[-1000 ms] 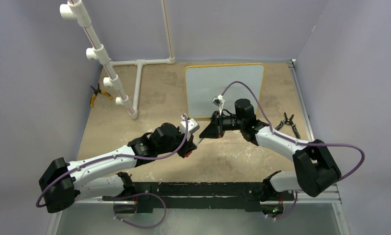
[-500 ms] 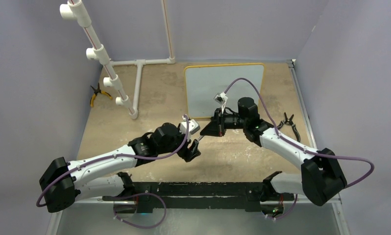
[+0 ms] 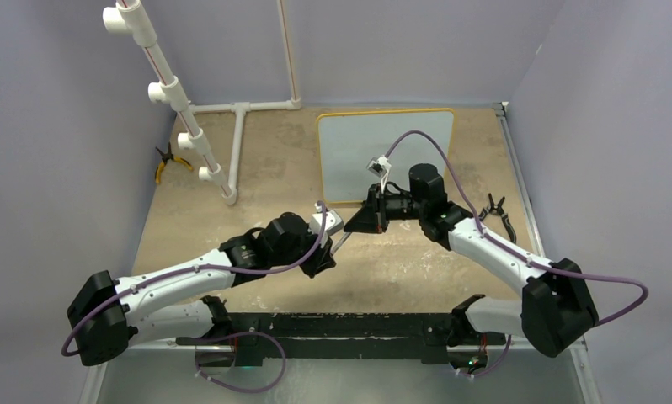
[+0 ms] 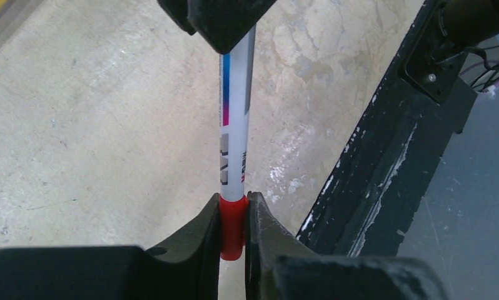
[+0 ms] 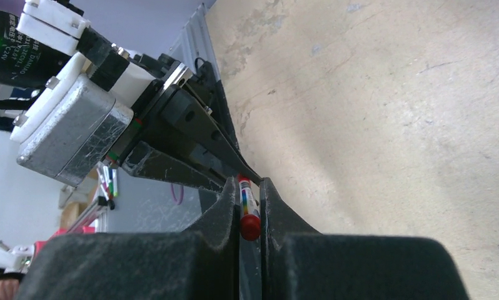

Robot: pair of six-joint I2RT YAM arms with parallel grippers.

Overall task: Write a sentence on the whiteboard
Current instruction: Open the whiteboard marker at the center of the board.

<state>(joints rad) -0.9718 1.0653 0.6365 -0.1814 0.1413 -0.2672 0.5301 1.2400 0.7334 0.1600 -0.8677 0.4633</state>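
Note:
The whiteboard (image 3: 387,151) lies flat at the back middle of the table, yellow-framed, and its surface shows no sentence. Both grippers hold one white marker (image 3: 342,242) between them, in front of the board's near edge. My left gripper (image 3: 324,257) is shut on the marker's red cap (image 4: 232,225), and the white barrel (image 4: 236,125) runs away from it. My right gripper (image 3: 357,224) is shut on the barrel's other end, whose red tip (image 5: 250,226) sits between its fingers (image 5: 225,200). In the left wrist view the gripper (image 4: 233,201) pinches the cap; in the right wrist view the gripper (image 5: 246,185) clamps the barrel.
A white PVC pipe stand (image 3: 189,126) rises at the back left, with yellow-handled pliers (image 3: 166,162) beside it. Black pliers (image 3: 494,210) lie right of the right arm. The black front rail (image 3: 358,324) runs along the near edge.
The left gripper has turned and shifted slightly on the marker. The right arm's elbow has swung out to the right while its gripper stayed on the marker.

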